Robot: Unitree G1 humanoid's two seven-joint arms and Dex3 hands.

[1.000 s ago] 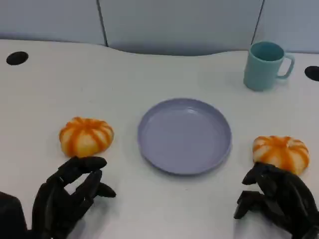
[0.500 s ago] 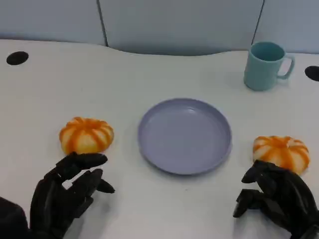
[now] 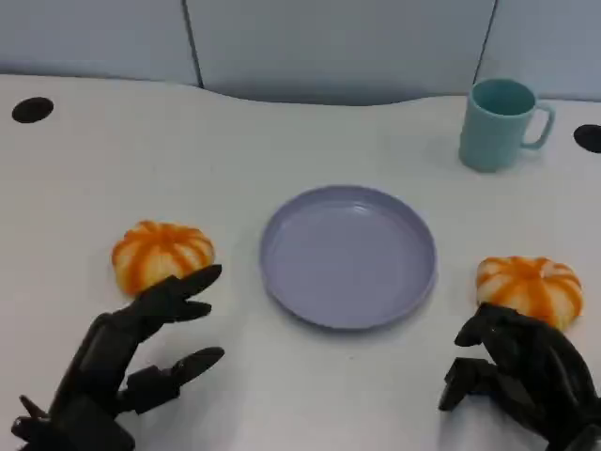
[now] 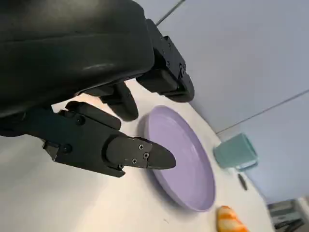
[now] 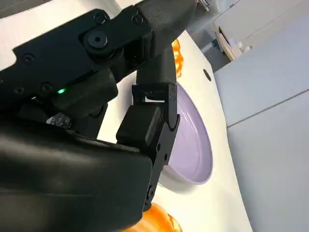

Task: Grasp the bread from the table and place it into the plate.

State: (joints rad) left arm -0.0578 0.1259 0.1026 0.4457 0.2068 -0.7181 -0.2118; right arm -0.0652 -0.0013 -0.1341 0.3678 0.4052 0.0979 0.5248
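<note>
Round orange-and-cream striped bread (image 3: 161,256) beside the lavender plate (image 3: 348,256).

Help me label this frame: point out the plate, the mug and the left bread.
plate (image 3: 347,256), head view, bare middle.
mug (image 3: 496,125), head view, outer wall.
left bread (image 3: 160,254), head view, top.

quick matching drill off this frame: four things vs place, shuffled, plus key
Things:
1. plate
2. mug
3. left bread
4. right bread

Places (head view):
A. far right of the table
B. just beyond the right robot hand
C. centre of the table
D. by the fingertips of the open left robot hand

Pairs: 1-C, 2-A, 3-D, 4-B
</note>
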